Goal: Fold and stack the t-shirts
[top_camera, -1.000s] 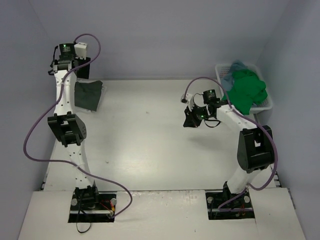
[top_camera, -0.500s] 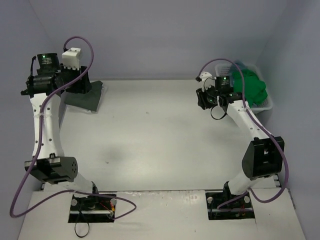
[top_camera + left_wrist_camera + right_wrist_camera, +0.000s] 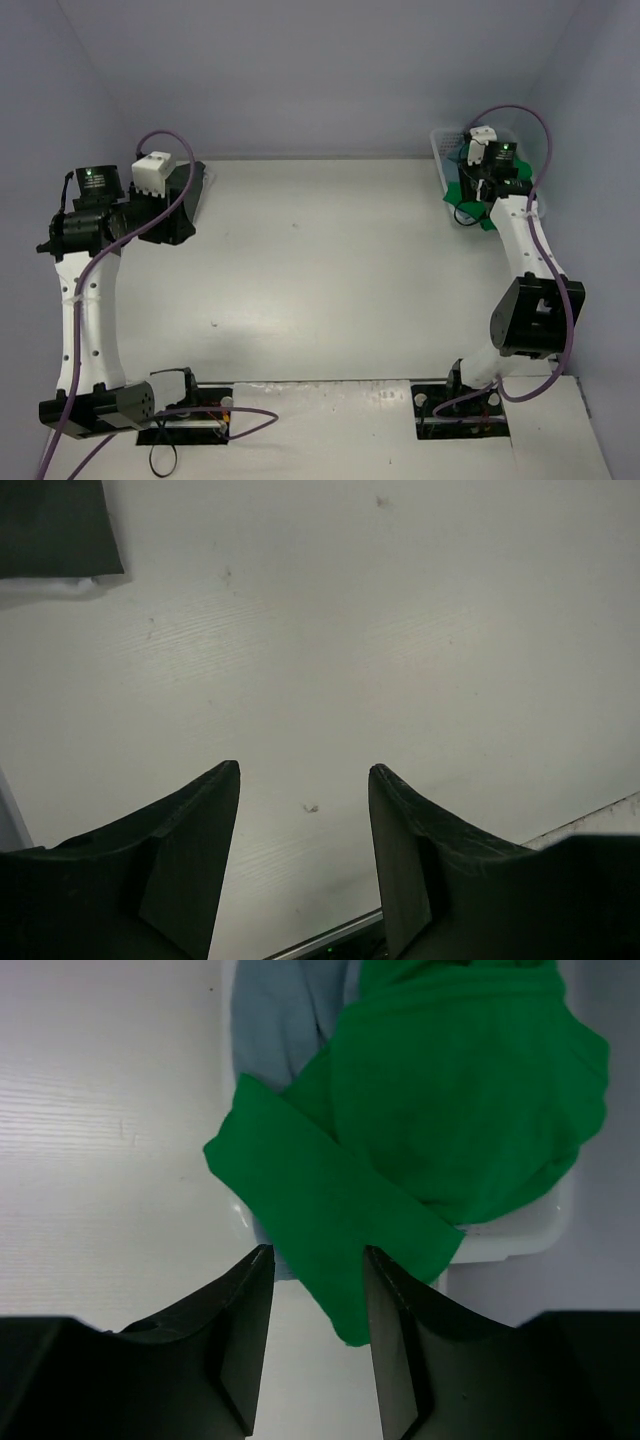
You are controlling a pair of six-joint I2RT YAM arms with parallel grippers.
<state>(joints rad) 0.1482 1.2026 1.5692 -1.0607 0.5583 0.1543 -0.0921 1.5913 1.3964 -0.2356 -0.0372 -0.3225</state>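
1. Left end effector (image 3: pixel 305 770): the 2 fingers stand spread. I see only bare surface (image 3: pixel 400 630) in the gap, and nothing is pinched.

2. Dark grey t-shirt (image 3: pixel 50 525): it lies flat on the surface at the far left corner, well apart from the left fingertips. The left wrist view cuts it off at the top and left edges, so I see only 1 corner. In the top view the left wrist and its cable cover most of it, leaving a dark sliver at the far side.

3. Right end effector (image 3: pixel 318 1250): the 2 fingers stand spread above the near left edge of the white basket (image 3: pixel 520 1230). They do not close on any cloth.

4. Green t-shirt (image 3: pixel 450 1130): it is heaped in the basket at the far right. 1 flap hangs over the rim onto the surface, and its tip shows in the gap between the right fingers, underneath them.

5. Light blue t-shirt (image 3: pixel 280 1020): it lies under the green one, also over the basket rim. Only a strip shows, and I cannot tell its full extent.

6. In the top view the right arm hides most of the basket and its contents.
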